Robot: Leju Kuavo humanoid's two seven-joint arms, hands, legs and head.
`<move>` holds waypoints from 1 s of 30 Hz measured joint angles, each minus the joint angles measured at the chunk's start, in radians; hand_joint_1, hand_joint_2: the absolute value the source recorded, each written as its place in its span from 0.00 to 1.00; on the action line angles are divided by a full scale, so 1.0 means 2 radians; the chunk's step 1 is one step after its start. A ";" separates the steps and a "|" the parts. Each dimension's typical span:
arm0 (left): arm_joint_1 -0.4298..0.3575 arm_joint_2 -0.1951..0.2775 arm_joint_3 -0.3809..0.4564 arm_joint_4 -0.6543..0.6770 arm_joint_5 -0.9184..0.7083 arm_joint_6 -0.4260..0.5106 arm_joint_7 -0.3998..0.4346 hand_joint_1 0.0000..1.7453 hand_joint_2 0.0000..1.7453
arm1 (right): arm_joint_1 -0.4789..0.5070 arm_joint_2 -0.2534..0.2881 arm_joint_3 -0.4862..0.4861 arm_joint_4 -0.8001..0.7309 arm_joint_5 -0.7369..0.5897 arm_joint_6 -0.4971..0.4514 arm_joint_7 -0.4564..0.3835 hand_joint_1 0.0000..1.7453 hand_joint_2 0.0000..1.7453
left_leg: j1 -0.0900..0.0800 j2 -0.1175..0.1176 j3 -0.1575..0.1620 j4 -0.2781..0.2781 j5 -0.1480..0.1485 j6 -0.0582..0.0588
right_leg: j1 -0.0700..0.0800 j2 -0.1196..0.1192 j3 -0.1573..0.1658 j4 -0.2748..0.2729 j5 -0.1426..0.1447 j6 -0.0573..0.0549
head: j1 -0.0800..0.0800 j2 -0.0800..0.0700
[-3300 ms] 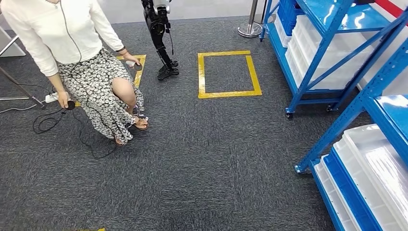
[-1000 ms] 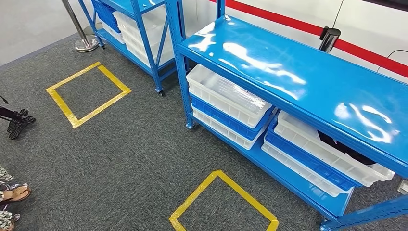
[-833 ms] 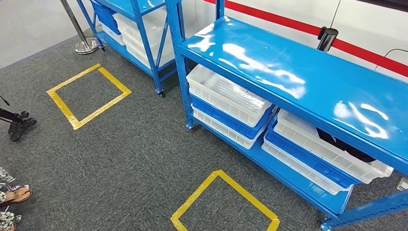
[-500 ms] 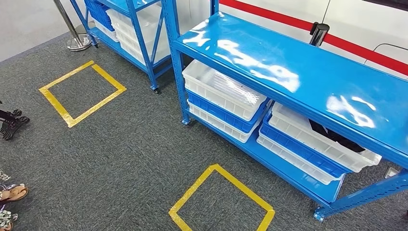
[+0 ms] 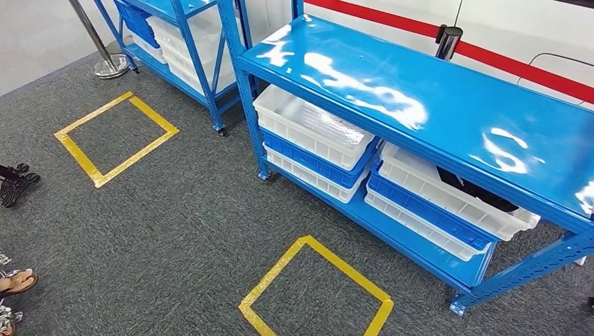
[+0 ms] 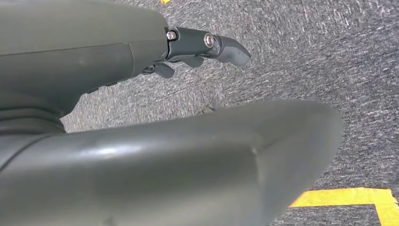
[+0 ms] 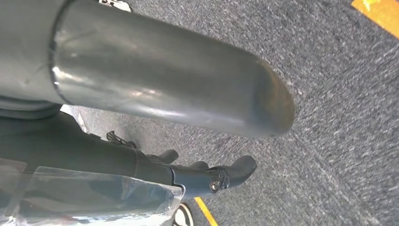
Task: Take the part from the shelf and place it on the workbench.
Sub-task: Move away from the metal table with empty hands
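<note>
Both hands hanging over the carpet, shelf ahead

The left hand (image 6: pixel 141 117) is hanging above grey carpet, fingers (image 6: pixel 226 47) loosely apart and holding nothing. The right hand (image 7: pixel 155 94) is hanging likewise, with clear tape stuck to the back of it; grip unclear. A dark part (image 5: pixel 476 192), half hidden, is sitting in a white bin (image 5: pixel 448 192) on the blue shelf (image 5: pixel 420 98)

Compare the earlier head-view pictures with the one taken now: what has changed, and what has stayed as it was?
The camera turned: the seated person and the tripod left the middle of the view, and the blue metal shelf rack with white plastic trays came in. In the last second the whole view kept shifting slightly. Nothing was taken hold of. The yellow tape squares on the grey carpet lie unmoved.
</note>
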 joint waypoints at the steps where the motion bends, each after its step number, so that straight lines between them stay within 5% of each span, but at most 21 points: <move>1: 0.000 0.000 0.000 0.000 -0.001 -0.001 -0.001 0.00 0.00 | 0.000 0.000 0.000 0.000 0.000 -0.001 0.000 0.00 0.00 | -0.003 -0.003 0.019 -0.036 0.016 0.008 | 0.000 0.001 0.001 0.000 0.000 0.000 | 0.000 0.000; 3: 0.000 0.002 0.000 0.000 -0.001 -0.001 -0.002 0.00 0.00 | -0.001 0.002 0.000 0.000 0.001 -0.003 -0.001 0.00 0.00 | -0.009 -0.004 0.045 -0.086 0.034 0.020 | 0.000 0.002 0.001 -0.001 0.002 0.003 | 0.000 0.000; 7: -0.001 0.003 0.000 0.000 -0.002 -0.004 -0.006 0.00 0.00 | -0.002 0.004 0.000 0.000 0.003 -0.005 -0.006 0.00 0.00 | -0.014 -0.002 0.057 -0.117 0.046 0.029 | 0.000 0.001 0.000 -0.006 0.006 0.012 | -0.002 0.000; 9: -0.002 0.001 0.000 0.000 -0.002 -0.005 -0.008 0.00 0.00 | -0.002 0.002 0.000 0.000 0.004 -0.006 -0.008 0.00 0.00 | -0.012 0.001 0.063 -0.136 0.058 0.034 | 0.004 0.000 -0.014 0.018 -0.009 0.010 | -0.001 0.000; 11: -0.002 -0.001 0.000 0.000 -0.002 -0.006 -0.009 0.00 0.00 | -0.002 -0.002 0.000 0.000 0.005 -0.006 -0.009 0.00 0.00 | -0.013 0.002 0.061 -0.140 0.061 0.034 | 0.002 0.000 -0.043 0.076 -0.037 0.007 | 0.000 0.000; 13: -0.001 -0.001 0.000 0.001 -0.002 -0.007 -0.009 0.00 0.00 | -0.001 -0.004 0.000 0.000 0.005 -0.006 -0.010 0.00 0.00 | -0.014 0.003 0.057 -0.138 0.062 0.032 | -0.001 -0.001 -0.060 0.114 -0.048 0.011 | 0.000 0.000; 14: -0.001 -0.002 0.000 0.001 -0.002 -0.007 -0.009 0.00 0.00 | 0.000 -0.005 0.000 0.000 0.005 -0.006 -0.010 0.00 0.00 | -0.014 0.003 0.055 -0.136 0.063 0.031 | -0.002 -0.001 -0.055 0.106 -0.042 0.016 | 0.000 0.000; 17: -0.001 -0.003 0.000 0.001 -0.002 -0.007 -0.009 0.00 0.00 | -0.001 -0.008 0.000 0.000 0.005 -0.006 -0.010 0.00 0.00 | -0.014 0.004 0.047 -0.120 0.057 0.021 | -0.005 -0.004 -0.008 0.016 -0.010 0.027 | 0.000 0.000; 19: -0.002 -0.004 0.000 0.001 -0.002 -0.007 -0.009 0.00 0.00 | -0.002 -0.008 0.000 0.000 0.005 -0.006 -0.011 0.00 0.00 | -0.015 0.004 0.042 -0.109 0.051 0.013 | -0.003 -0.003 0.002 -0.006 -0.004 0.020 | 0.000 0.000; 23: -0.002 -0.004 0.000 0.001 -0.002 -0.007 -0.009 0.00 0.00 | -0.001 -0.009 0.000 0.000 0.008 -0.008 -0.014 0.00 0.00 | -0.011 0.003 0.037 -0.095 0.040 0.007 | -0.005 -0.002 0.004 -0.005 -0.001 0.006 | -0.002 0.000; 27: -0.001 -0.004 0.000 0.001 -0.001 -0.007 -0.012 0.00 0.00 | -0.001 -0.009 -0.001 0.000 0.010 -0.012 -0.018 0.00 0.00 | -0.003 0.001 -0.009 0.013 -0.021 -0.006 | -0.005 -0.001 0.002 -0.005 0.003 0.000 | -0.004 0.000; 29: -0.001 -0.004 0.000 0.001 -0.001 -0.008 -0.013 0.00 0.00 | 0.000 -0.009 -0.004 0.000 0.007 -0.014 -0.021 0.00 0.00 | -0.001 0.001 -0.016 0.030 -0.018 -0.007 | -0.004 -0.001 0.002 -0.005 0.003 0.000 | -0.004 0.000; 30: -0.001 -0.004 0.000 0.001 -0.001 -0.008 -0.013 0.00 0.00 | 0.000 -0.009 -0.006 0.000 0.005 -0.015 -0.024 0.00 0.00 | -0.001 0.000 -0.005 0.008 -0.004 -0.004 | -0.003 0.000 0.003 -0.005 0.003 0.001 | -0.004 0.000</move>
